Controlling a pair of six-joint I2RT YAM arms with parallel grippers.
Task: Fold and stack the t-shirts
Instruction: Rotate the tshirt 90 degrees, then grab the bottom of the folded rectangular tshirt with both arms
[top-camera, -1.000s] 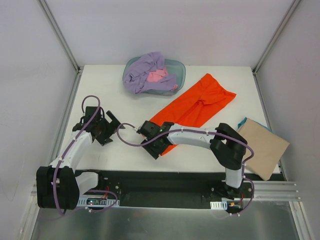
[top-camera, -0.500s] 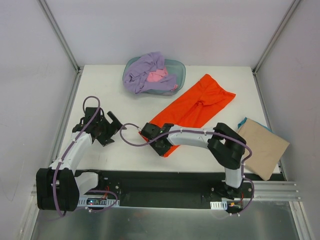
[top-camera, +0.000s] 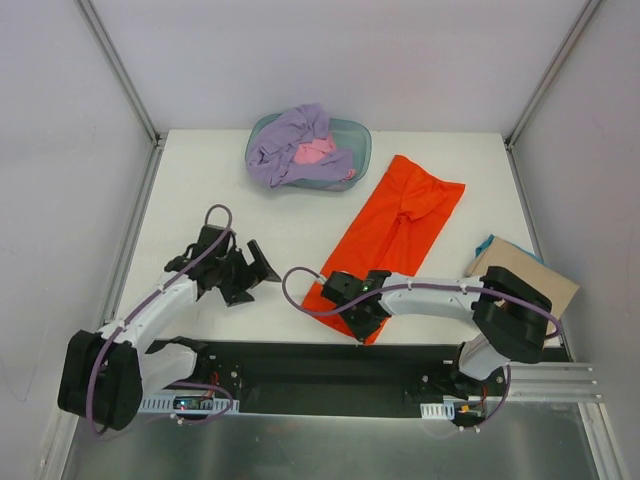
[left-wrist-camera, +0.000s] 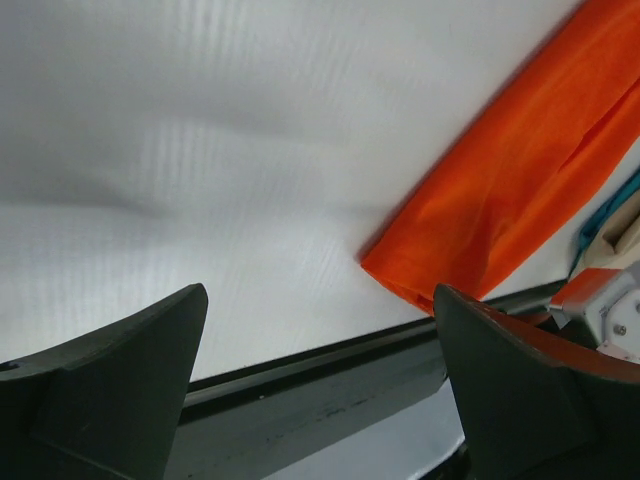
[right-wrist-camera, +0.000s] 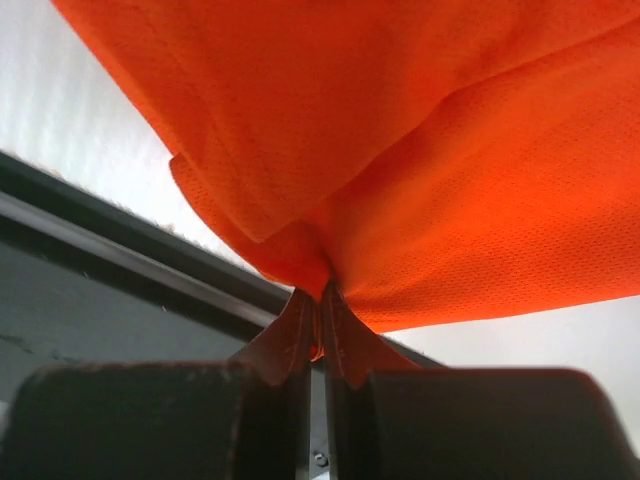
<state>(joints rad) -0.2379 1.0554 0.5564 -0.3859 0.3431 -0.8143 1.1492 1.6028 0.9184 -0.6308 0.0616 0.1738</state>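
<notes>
In the clamped right gripper (right-wrist-camera: 320, 292) sits only a thin pinch of orange shirt (right-wrist-camera: 420, 150), so a hard tug could free it.

The right hand (top-camera: 364, 322) dragged the orange t-shirt (top-camera: 400, 225) nearward; the left hand (top-camera: 254, 282) swung closer.

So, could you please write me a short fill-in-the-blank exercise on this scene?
1. The t-shirt gripped by the right end effector is ____ in colour.
2. The left end effector is ____ and holds nothing.
3. The lavender t-shirt and pink t-shirt lie bunched ____ the teal plastic tub.
4. The folded beige t-shirt lies on the robot's ____ side.
Missing words: orange-red; open; inside; right.
</notes>
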